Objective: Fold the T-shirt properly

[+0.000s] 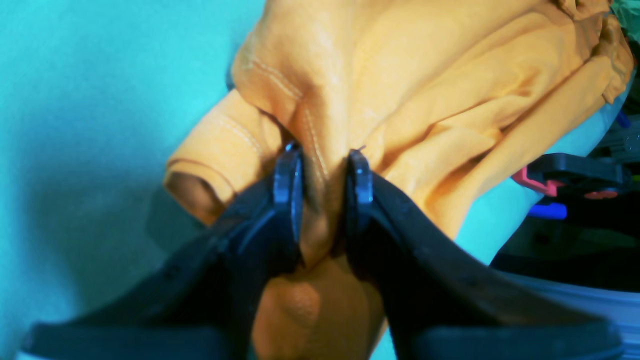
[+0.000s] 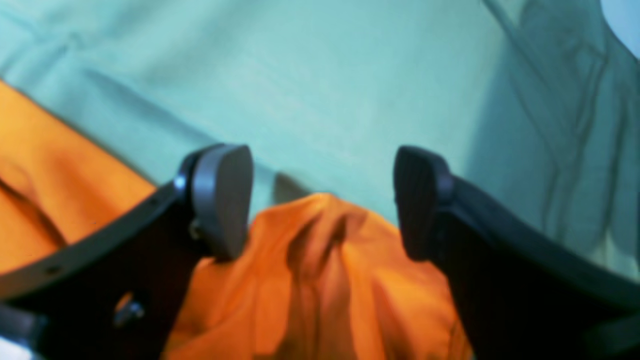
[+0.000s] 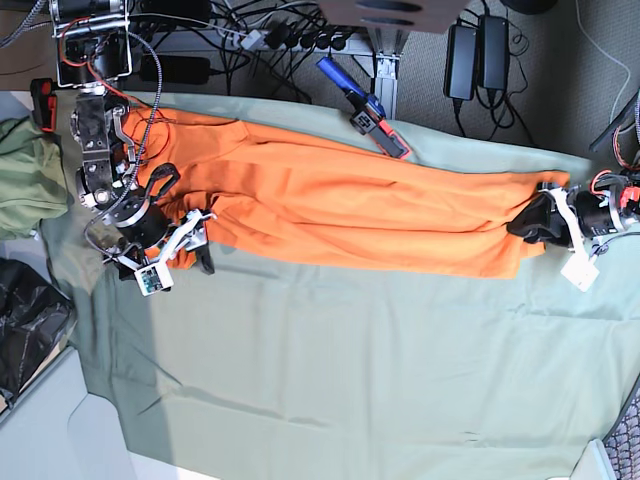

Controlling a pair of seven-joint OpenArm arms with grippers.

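Observation:
The bright orange T-shirt lies stretched in a long band across the back of the sage green cloth. My left gripper is at its right end. In the left wrist view the left gripper is shut on a bunched, hemmed edge of the T-shirt. My right gripper is at the shirt's left end. In the right wrist view the right gripper is open, and a raised fold of the T-shirt lies between and below its fingers.
An olive-green bunched garment lies at the far left edge. A blue and red clamp sits behind the shirt, and also shows in the left wrist view. Cables and power bricks run along the back. A black bag is at lower left.

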